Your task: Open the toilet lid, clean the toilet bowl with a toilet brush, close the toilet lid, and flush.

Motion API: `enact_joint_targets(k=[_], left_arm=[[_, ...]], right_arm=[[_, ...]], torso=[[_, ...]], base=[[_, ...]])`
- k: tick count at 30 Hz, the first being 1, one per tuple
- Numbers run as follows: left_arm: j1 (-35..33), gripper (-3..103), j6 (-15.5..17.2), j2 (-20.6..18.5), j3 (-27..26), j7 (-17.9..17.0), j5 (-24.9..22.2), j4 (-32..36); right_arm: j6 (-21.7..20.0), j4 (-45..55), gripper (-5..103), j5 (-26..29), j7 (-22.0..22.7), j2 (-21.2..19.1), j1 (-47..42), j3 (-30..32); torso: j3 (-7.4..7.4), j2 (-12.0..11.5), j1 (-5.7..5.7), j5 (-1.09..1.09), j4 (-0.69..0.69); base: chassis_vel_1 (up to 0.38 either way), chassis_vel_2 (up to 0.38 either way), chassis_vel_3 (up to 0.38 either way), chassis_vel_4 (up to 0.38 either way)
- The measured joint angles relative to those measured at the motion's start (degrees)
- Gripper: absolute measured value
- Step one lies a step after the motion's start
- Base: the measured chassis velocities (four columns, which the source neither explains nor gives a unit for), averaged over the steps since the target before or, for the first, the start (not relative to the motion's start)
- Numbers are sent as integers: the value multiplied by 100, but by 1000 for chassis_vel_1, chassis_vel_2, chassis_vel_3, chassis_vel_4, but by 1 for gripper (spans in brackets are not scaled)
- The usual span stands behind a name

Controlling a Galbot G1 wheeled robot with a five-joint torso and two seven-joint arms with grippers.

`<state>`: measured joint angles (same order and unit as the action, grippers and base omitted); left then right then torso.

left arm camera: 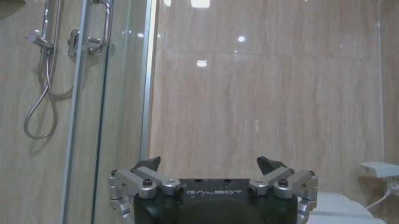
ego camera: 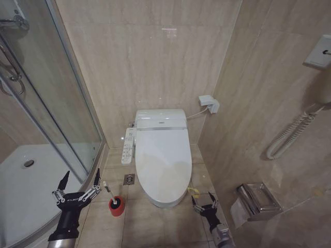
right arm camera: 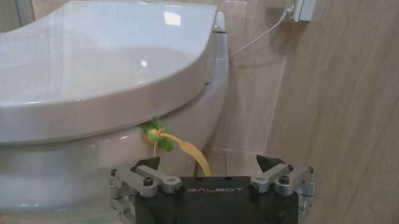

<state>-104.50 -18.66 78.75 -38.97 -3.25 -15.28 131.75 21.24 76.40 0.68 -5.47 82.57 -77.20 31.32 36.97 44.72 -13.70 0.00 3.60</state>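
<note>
The large white glossy oval toilet lid [ego camera: 162, 155] is lying closed on the white ceramic toilet bowl [right arm camera: 93, 177]. The right gripper [right arm camera: 212, 164] is moving slowly with its jaws wide open and empty, the yellow-green strap loop [right arm camera: 163, 139] hanging just ahead of them. The left gripper [ego camera: 78, 182] is hovering, jaws spread and empty, beside the slim white toilet brush [ego camera: 109, 192] standing in its small red holder cup [ego camera: 117, 206].

From the head view we look down and forward at the whole toilet, with its closed toilet lid [ego camera: 162, 155], from some distance. Our right wrist camera sits low and close, facing the toilet bowl [right arm camera: 81, 172] from its front side under the lid rim. Our left wrist camera faces the tiled wall [left arm camera: 262, 102] and the glass shower door [left arm camera: 106, 116]. All three views share the toilet.
</note>
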Motion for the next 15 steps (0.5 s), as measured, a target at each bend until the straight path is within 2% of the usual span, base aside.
enact_joint_targets(k=[15], left_arm=[[0, 100, 0, 0, 0, 0, 0, 0]], right_arm=[[286, -552, 100, -192, 99, -82, 405, 52]], torso=[[0, 0, 0, 0, 0]], base=[[0, 0, 0, 0]])
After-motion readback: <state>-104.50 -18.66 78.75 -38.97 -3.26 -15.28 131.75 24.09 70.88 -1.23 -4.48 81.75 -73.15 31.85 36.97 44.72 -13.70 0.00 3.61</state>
